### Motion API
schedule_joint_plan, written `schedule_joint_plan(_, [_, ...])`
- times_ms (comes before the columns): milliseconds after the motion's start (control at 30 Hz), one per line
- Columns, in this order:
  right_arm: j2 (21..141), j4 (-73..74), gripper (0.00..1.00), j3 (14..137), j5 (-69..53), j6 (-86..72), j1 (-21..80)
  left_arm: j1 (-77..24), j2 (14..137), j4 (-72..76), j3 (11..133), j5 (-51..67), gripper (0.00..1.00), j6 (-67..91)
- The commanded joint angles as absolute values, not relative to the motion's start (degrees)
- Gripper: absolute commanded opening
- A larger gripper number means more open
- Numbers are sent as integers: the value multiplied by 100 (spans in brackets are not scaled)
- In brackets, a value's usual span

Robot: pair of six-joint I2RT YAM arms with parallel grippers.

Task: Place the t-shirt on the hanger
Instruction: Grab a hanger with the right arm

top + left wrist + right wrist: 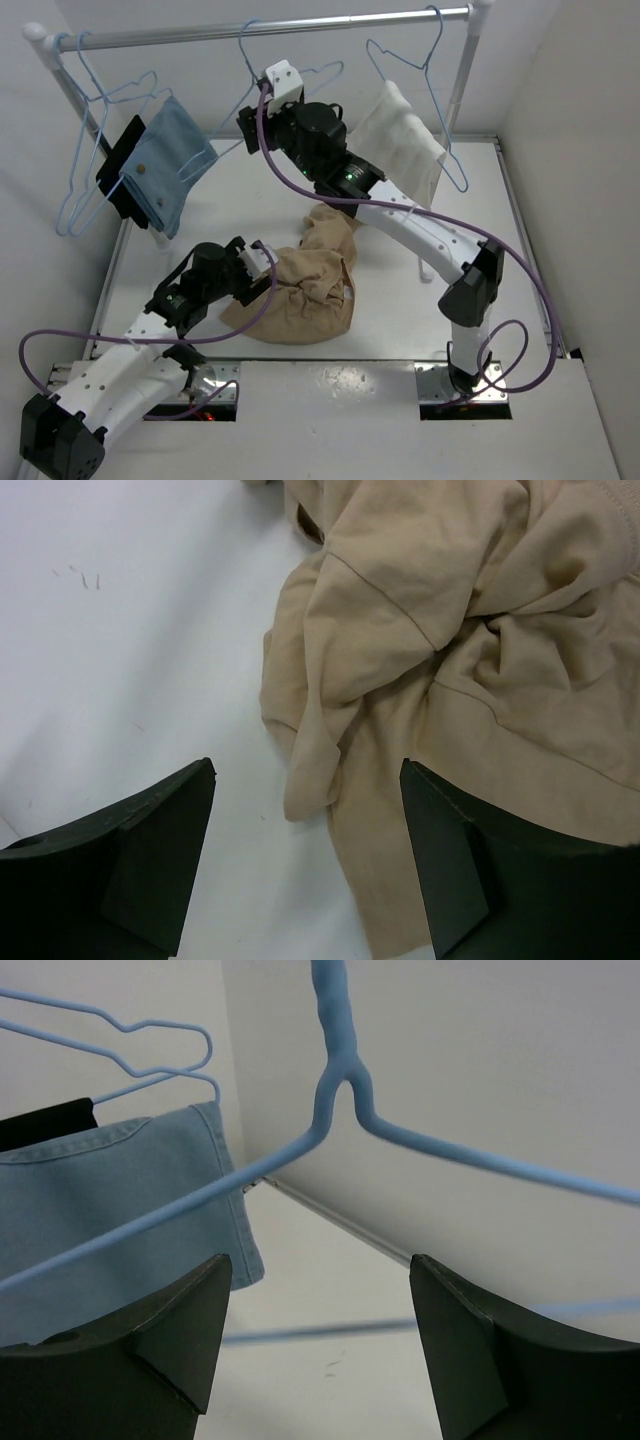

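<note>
The t-shirt (312, 282) lies crumpled in a heap on the white table (400, 330), in the lower middle of the overhead view, off the rail and not on any hanger. The left hand (265, 258) sits at the heap's left edge, pointing towards it. In the left wrist view the left hand (305, 770) is open, its two dark fingers (150, 850) wide apart at the bottom of the frame. A folded edge of the t-shirt (450, 650) runs down between them and bare table (120, 630) fills the left side. Nothing is pinched; whether the fingers touch the fabric I cannot tell. The hanger (325, 70) hangs by its hook from the grey rail (330, 22) at the upper middle of the overhead view, and the right hand (275, 85) is raised right against it. From the right wrist camera the hanger (335, 1070) fills the upper middle, its twisted neck splitting into two sloping shoulders. The right hand (320, 1260) is open below that fork, its fingers (490, 1350) wide apart and clear of the wire. A folded blue cloth (120, 1190) hangs at the left of that view, on other blue hangers. A white cloth (400, 135) hangs from a hanger at the overhead view's upper right.
</note>
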State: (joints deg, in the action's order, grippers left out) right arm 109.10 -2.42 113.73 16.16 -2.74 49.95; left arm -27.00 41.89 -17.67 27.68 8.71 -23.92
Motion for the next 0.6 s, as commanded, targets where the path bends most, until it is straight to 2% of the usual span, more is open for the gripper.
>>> schedule_joint_plan(0, [10784,-562,72,11743,1775,-439,4983,-2663,4061,-1652,2760,870,80,-2373])
schedule_joint_plan(267, [9669,-967,72,10275,2162,-492,4983,-2610,4061,-1652,2707,870,80,-2373])
schedule_joint_plan(567, [9431,-423,72,10292,2224,-264,4983,-2610,4113,-1652,2707,923,80,-2373])
